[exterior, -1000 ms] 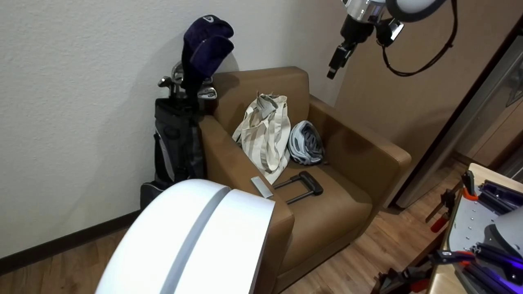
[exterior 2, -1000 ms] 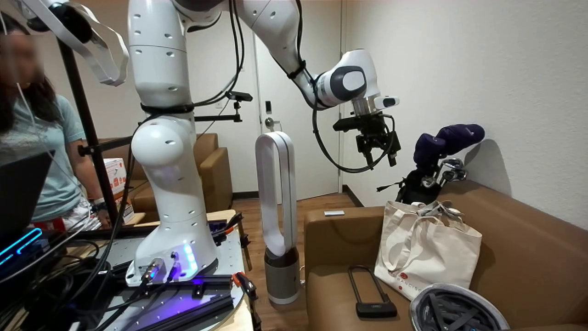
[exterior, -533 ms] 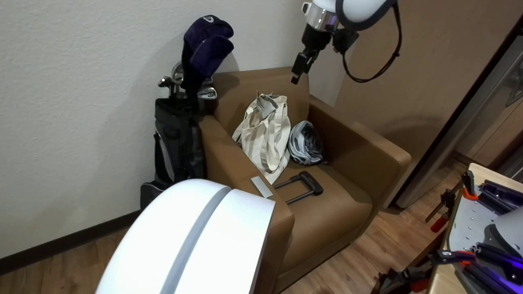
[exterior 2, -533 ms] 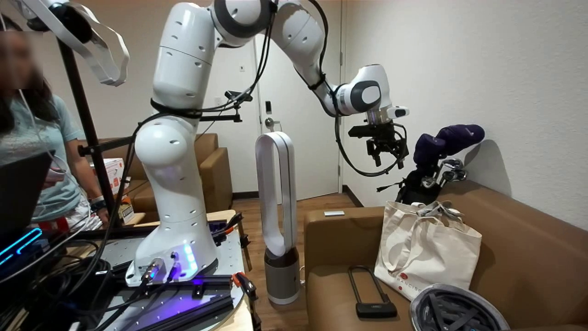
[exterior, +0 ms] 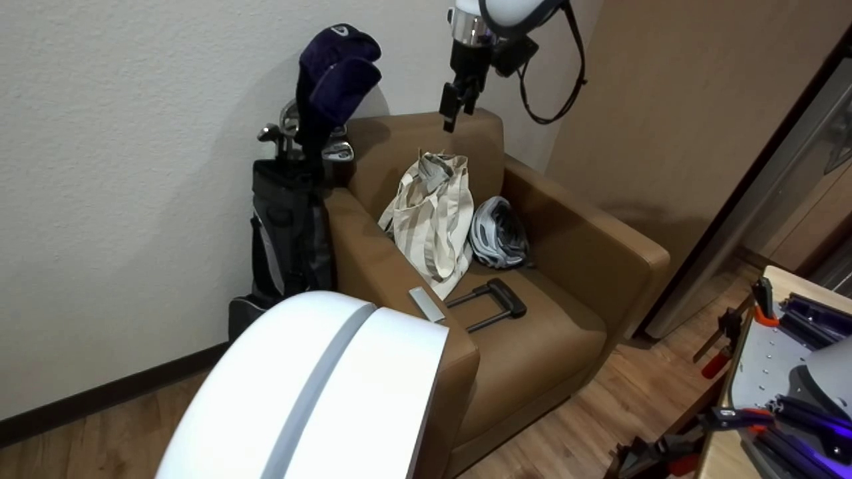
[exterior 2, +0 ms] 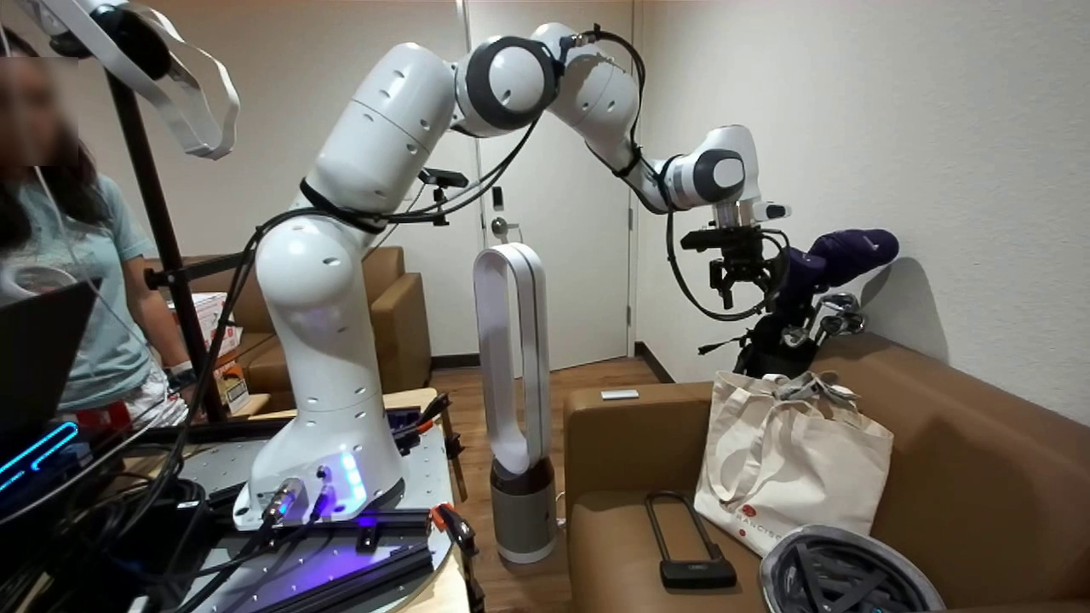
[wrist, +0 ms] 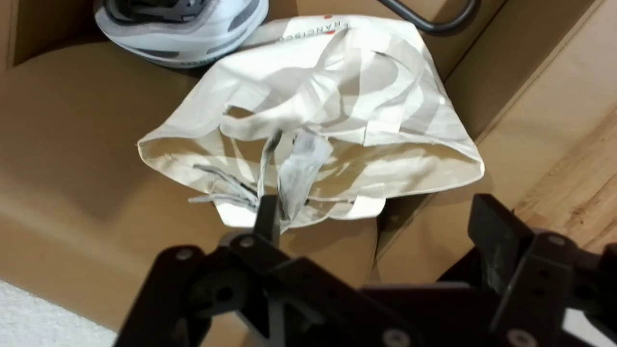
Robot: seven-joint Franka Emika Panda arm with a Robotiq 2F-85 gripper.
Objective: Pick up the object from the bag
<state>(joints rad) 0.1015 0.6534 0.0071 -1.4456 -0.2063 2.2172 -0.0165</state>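
A cream tote bag (exterior: 426, 233) leans on the seat of a brown armchair, and it also shows in an exterior view (exterior 2: 800, 477). In the wrist view the bag (wrist: 270, 67) has its mouth open. A crumpled grey cloth-like object with thin straps (wrist: 301, 168) sticks out at the mouth; its lower part is hidden inside. It also shows in both exterior views (exterior: 434, 174) (exterior 2: 817, 388). My gripper (wrist: 376, 202) is open and empty, its fingers wide apart. It hangs above the bag in both exterior views (exterior: 459, 120) (exterior 2: 749, 302), apart from it.
A bike helmet (exterior: 498, 233) sits beside the bag. A black U-lock (exterior 2: 698, 574) lies on the seat. A flat grey bar (exterior 2: 619, 394) lies on the armrest. A golf bag (exterior: 289, 226) with clubs stands beside the chair. A white fan (exterior 2: 538, 358) stands between chair and robot table.
My arm has reached outward, bringing the gripper from beside the chair to above the bag. The gripper stays open. The bag and the grey object have not moved.
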